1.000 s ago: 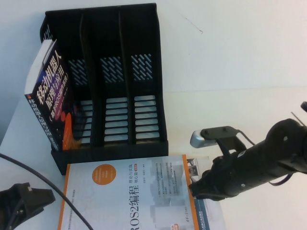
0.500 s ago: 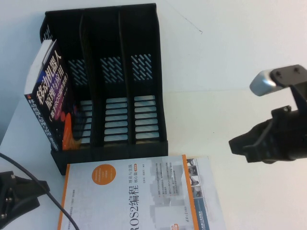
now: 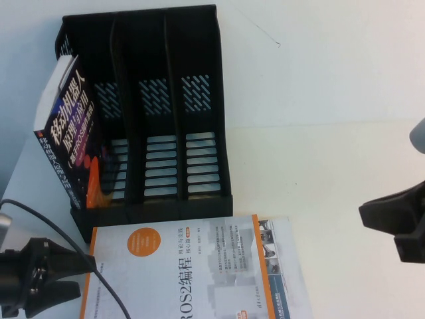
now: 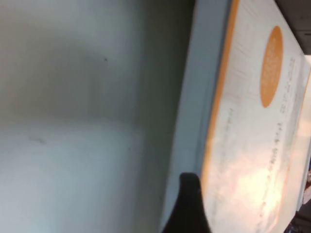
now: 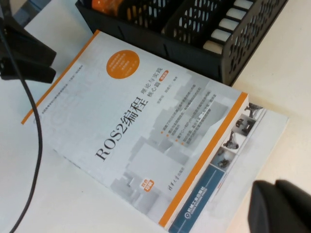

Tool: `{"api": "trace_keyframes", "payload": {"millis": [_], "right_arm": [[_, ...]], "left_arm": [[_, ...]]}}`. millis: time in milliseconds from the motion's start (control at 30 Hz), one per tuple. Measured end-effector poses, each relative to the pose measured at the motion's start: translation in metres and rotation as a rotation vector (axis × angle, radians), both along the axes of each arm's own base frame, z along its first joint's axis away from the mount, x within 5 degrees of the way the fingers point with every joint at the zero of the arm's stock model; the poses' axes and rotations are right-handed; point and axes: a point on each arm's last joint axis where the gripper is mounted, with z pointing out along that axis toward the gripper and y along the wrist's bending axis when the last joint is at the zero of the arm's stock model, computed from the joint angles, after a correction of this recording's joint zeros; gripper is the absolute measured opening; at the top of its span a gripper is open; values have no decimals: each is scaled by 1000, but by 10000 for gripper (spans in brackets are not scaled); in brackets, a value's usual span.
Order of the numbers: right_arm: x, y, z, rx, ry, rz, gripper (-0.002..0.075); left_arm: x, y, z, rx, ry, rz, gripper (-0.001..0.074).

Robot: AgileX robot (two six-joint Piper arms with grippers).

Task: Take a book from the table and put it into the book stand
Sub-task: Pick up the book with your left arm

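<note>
Since earlier, right tool [image 3: 392,222] moved away from the book [image 3: 192,272]; left tool [image 3: 63,279], spread, came beside it. Right tool's state cannot be told.

book [image 3: 192,272] flat before book stand [image 3: 146,113]

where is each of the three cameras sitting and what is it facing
High view: raised on the robot's side, angled down at the black book stand, the white ROS2 book and both grippers, left gripper low left, right gripper far right.
Left wrist view: low, beside the book's edge; one dark finger shows.
Right wrist view: above the book, facing the stand; the left gripper shows.
All views share the book.
</note>
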Motion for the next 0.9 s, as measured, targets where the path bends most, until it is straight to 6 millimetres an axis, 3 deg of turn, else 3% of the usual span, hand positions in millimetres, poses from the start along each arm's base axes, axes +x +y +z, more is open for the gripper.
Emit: {"api": "trace_keyframes", "payload": {"millis": [567, 900], "right_arm": [[-2, 0, -2, 2, 25, -4, 8], [-1, -1, -1, 6, 10, -13, 8]], "left_arm": [[17, 2, -37, -78, 98, 62, 518], [20, -3, -40, -118, 96, 32, 518]]}}
